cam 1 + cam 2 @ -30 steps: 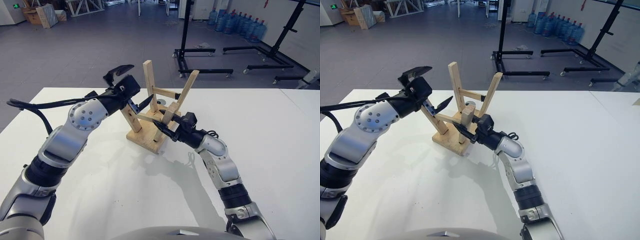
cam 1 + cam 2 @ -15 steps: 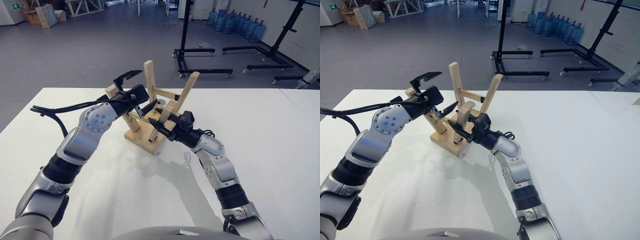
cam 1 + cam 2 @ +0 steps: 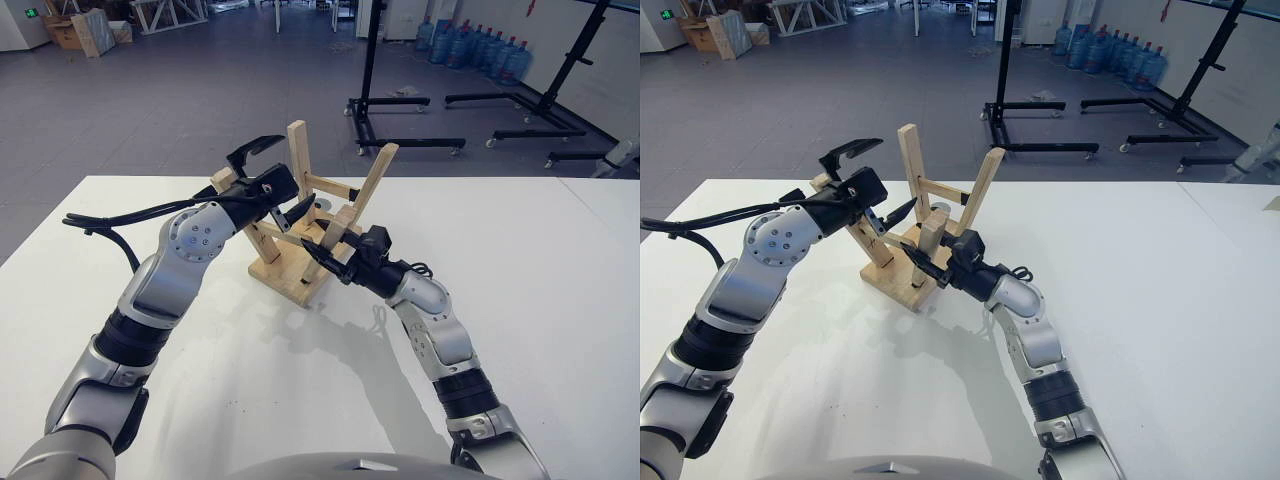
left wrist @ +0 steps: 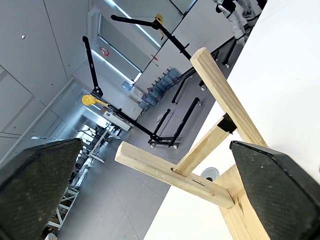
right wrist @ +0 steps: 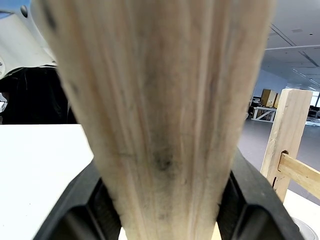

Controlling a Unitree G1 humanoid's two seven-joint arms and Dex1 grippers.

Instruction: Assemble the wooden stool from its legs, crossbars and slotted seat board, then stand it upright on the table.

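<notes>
The right gripper [image 3: 326, 250] is clenched on the near leg [image 5: 160, 115] of the upturned stool [image 3: 340, 218], with dark fingers [image 5: 95, 200] pressed to both sides of the wood; its arm comes in from 5 o'clock. The left gripper [image 3: 283, 180] is spread wide and holds nothing, at the stool's 10 o'clock. Between its pads [image 4: 280, 190] a crossbar [image 4: 202, 150] joins the far legs [image 4: 226, 102]. The seat board [image 3: 275, 275] lies flat on the white table [image 3: 560, 300], at 12 o'clock ahead, legs pointing up.

No readable text, no legible labels or numbers
</notes>
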